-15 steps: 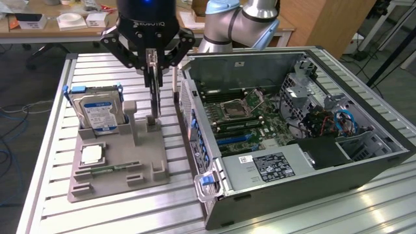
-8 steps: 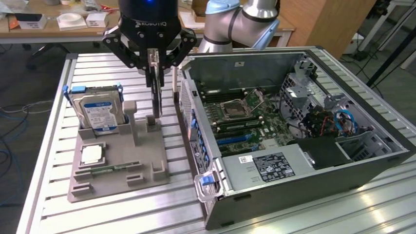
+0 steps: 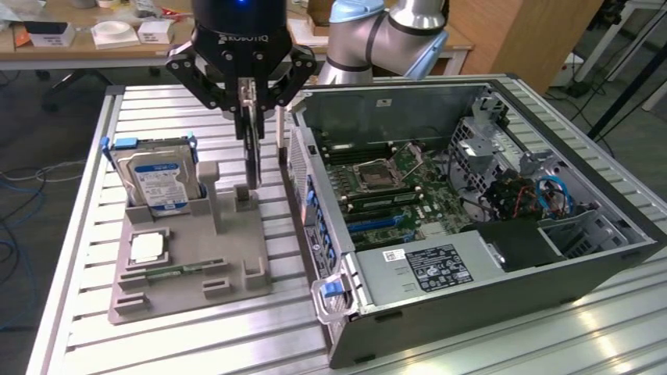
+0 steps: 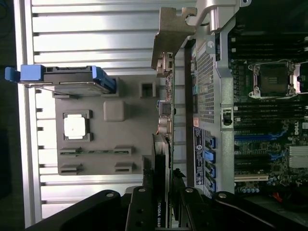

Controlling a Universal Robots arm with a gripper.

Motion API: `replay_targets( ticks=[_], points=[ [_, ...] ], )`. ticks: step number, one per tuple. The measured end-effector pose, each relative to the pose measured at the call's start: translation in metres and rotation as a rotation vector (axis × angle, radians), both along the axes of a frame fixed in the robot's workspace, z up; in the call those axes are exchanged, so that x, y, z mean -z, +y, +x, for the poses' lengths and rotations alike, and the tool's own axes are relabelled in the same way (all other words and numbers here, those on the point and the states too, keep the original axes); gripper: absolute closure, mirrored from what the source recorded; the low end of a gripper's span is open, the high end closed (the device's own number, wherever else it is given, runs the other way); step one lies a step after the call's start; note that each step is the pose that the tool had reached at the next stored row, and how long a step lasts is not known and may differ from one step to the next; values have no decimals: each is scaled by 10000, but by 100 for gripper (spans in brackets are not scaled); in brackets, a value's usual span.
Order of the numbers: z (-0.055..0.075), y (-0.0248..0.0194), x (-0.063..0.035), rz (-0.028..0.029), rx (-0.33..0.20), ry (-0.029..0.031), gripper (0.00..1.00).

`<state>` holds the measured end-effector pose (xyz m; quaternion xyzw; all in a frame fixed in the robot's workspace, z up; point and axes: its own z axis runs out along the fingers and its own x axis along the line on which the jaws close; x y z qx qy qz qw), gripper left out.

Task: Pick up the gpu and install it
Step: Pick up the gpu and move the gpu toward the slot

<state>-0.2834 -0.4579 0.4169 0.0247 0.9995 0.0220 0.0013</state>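
We saw the gripper (image 3: 253,100) pinching the gpu (image 3: 252,152) by its upper edge, with a finger pressed on each face of the thin card. The card hung upright over the grey holder (image 3: 187,291), between the hard drive (image 3: 156,183) on the exterior view's left and the open computer case (image 3: 469,306) on its right. We could not tell whether its lower edge was free of the slot in the holder. If it was not, we judged that a sideways move could catch it there and twist the card in the grip. The card also stood just beside the case's rear wall, so we thought its silver bracket (image 4: 173,36) could knock that wall on the way to the motherboard (image 3: 407,195). The wrist view showed the bracket end-on, the printed label along the card and how narrow the gap to the wall was. The exterior view instead showed how high the card hung and the far interior of the case.
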Motion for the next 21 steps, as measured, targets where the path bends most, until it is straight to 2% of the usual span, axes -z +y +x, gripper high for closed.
replay_targets(
  ticks=[21],
  points=[
    [104, 0, 0, -1, 2, 0, 74]
  ],
)
